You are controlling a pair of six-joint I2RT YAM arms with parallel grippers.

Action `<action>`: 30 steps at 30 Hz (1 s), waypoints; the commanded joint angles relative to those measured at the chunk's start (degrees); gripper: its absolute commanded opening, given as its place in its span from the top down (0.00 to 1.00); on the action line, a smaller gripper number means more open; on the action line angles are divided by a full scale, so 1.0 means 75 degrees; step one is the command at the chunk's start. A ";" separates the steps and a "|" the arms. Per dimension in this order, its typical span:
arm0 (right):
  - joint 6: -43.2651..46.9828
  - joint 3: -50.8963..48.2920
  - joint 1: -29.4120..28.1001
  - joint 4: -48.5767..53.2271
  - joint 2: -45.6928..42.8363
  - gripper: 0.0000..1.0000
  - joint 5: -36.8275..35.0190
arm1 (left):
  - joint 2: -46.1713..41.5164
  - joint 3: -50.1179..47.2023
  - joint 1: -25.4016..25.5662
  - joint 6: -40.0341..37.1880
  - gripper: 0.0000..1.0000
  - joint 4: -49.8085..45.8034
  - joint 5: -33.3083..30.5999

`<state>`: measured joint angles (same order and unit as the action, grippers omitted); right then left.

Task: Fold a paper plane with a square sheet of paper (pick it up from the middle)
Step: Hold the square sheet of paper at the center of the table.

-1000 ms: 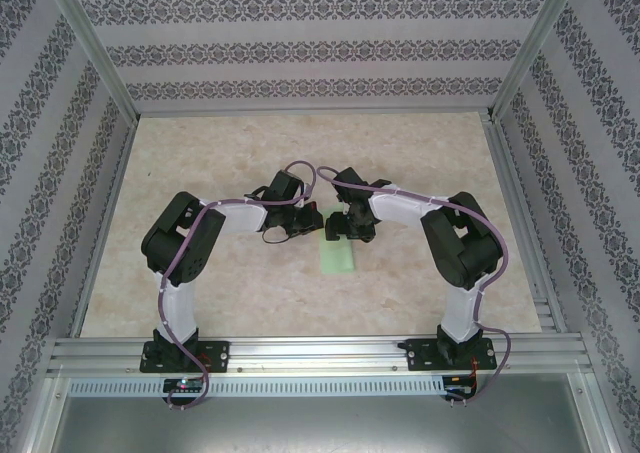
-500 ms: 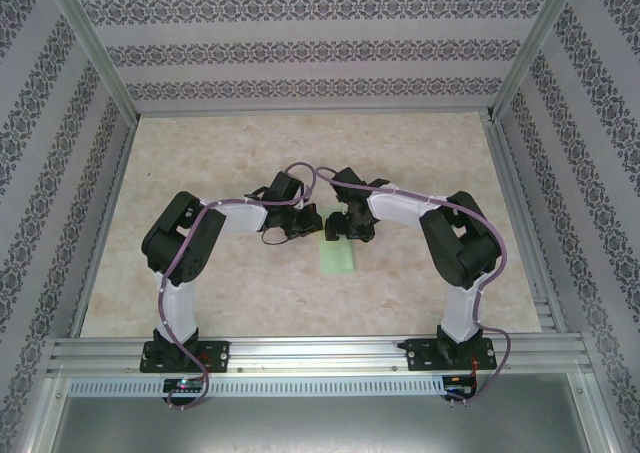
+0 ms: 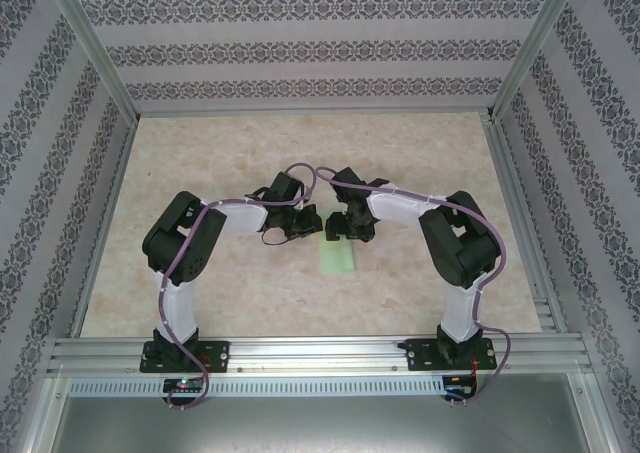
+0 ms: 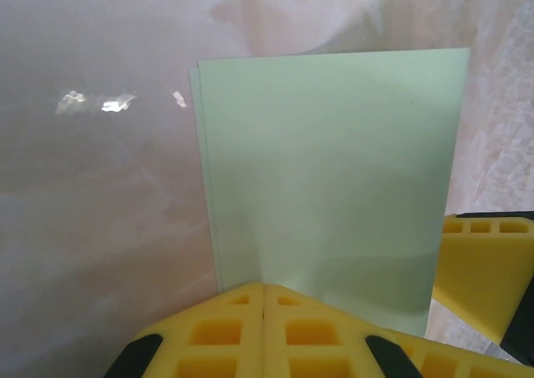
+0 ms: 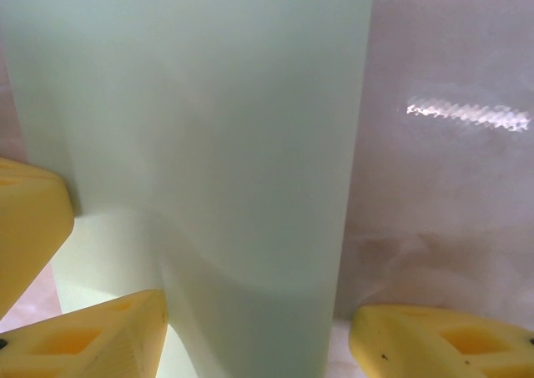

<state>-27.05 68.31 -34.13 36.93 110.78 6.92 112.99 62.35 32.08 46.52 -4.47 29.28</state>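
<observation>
**A:** Where's the square sheet of paper (image 4: 334, 186)?

**B:** Mid-table (image 3: 200, 153), between the two wrists, pale green. From above only its near half shows, and the far part is under the gripper bodies. Left wrist camera: a second layer peeks out along one long edge, so it lies doubled. Its near part is hidden behind the yellow fingertips.

**A:** Left gripper (image 4: 264, 299)?

**B:** Fingers pressed together, tips meeting in one seam over the sheet, about midway along its left side. I can't tell whether paper is caught in that seam, because the pads cover the spot.

**A:** Right gripper (image 5: 259, 328)?

**B:** Spread. On its own camera one pad sits low on each side, with the green strip running between them. The pad at the bare-table side stands apart from the paper's edge. The other pad is against or under the sheet, and blur stops me telling which.

**A:** The third yellow block (image 5: 29, 228) at that frame's edge?

**B:** Cut off by the border and touching the paper's side. It is probably the other arm's finger, though its body is out of frame.

**A:** Is the sheet flat?

**B:** Hard to say. The right wrist view shows a soft shaded curve across it near the pads, as if it bows there. The picture is too close and unfocused to place any crease.
</observation>
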 commanded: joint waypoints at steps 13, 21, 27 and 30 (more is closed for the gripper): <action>0.0107 -0.0782 -0.0183 -0.0718 0.1841 0.35 0.0223 | 0.0181 0.0245 0.0213 -0.0384 1.00 -0.0933 -0.0321; -0.0108 -0.0809 -0.0113 -0.0675 0.0544 0.34 0.0436 | 0.0189 0.0160 0.0225 -0.0577 1.00 -0.1693 -0.0809; -0.0306 -0.0963 0.0249 -0.0548 -0.1481 0.33 0.0264 | 0.0276 0.0178 0.0228 -0.0566 1.00 -0.1829 -0.0878; -0.0237 -0.1132 0.0534 -0.0535 -0.2340 0.33 0.0315 | 0.0286 0.0201 0.0228 -0.0538 1.00 -0.1844 -0.0883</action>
<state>-28.42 60.49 -32.14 33.08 99.59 9.02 113.36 64.82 33.15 43.79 -9.58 26.55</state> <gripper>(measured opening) 0.671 0.062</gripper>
